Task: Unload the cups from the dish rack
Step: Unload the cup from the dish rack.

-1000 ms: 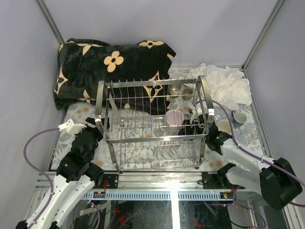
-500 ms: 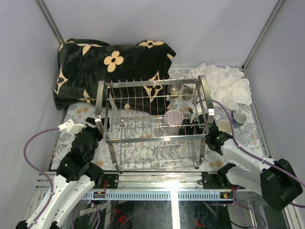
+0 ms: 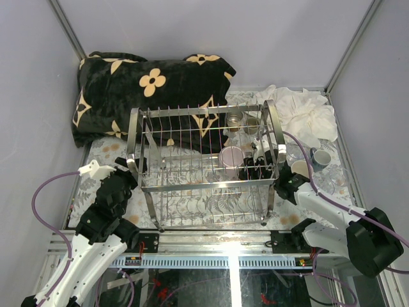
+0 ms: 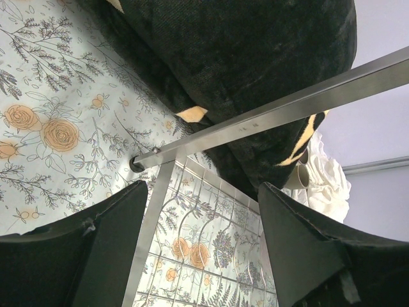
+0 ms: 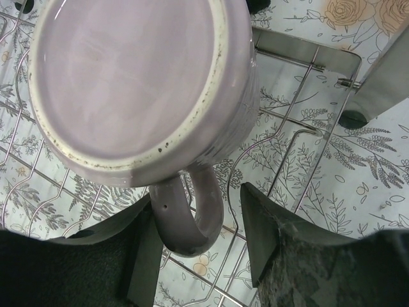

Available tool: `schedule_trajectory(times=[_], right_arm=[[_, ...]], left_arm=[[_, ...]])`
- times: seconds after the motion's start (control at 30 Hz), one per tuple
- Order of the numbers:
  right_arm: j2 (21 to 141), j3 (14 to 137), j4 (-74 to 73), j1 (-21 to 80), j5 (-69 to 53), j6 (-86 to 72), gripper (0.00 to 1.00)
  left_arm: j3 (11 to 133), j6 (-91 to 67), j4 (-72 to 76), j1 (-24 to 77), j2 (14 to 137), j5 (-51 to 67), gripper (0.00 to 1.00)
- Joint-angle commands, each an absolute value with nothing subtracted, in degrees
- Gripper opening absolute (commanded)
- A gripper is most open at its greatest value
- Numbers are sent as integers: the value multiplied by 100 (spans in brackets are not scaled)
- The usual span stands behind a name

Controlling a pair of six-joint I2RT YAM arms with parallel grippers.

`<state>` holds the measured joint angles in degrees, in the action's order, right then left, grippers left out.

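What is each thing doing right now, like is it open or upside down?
Pink mug: upside down in the rack, handle between the right fingers.
Rack: standing upright.
Right fingers: open, either side of the handle.
Left fingers: open, holding nothing.
Blue mug: upright on the table.
Cloth: crumpled.

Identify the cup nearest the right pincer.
The pink-mauve mug in the dish rack: its handle sits between the fingers of the right pincer; other cups lie farther off.
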<state>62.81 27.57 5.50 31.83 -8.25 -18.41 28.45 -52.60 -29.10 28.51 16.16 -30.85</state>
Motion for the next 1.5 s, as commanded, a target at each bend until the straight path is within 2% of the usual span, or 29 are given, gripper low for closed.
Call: schedule_trajectory(times=[0.0,0.47,0.8,1.1,1.2,1.33,1.47], right_arm=[[6418,3113,706,3208,-901,-1630,55],[6527,2867,1246,3208,-1168,-1825,54],[6807,2817,1465,3209,-1266,-1892,43],[6880,2777,1591,3208,-1293,-1963,24],[6914,2747,1634,3208,-1318,-1976,11],[6922,2710,1689,3208,-1318,-2010,0],[6781,2591,1827,3208,-1320,-2113,0]], left_arm=[[2799,-5150,-2544,2887,1604,-3074,70],[2795,-5146,-2533,2883,1628,-3088,70],[2792,-5149,-2529,2883,1618,-3075,70],[2792,-5146,-2536,2881,1619,-3085,70],[2787,-5148,-2540,2881,1617,-3092,70],[2786,-5155,-2540,2878,1609,-3094,70],[2786,-5159,-2536,2883,1605,-3093,70]])
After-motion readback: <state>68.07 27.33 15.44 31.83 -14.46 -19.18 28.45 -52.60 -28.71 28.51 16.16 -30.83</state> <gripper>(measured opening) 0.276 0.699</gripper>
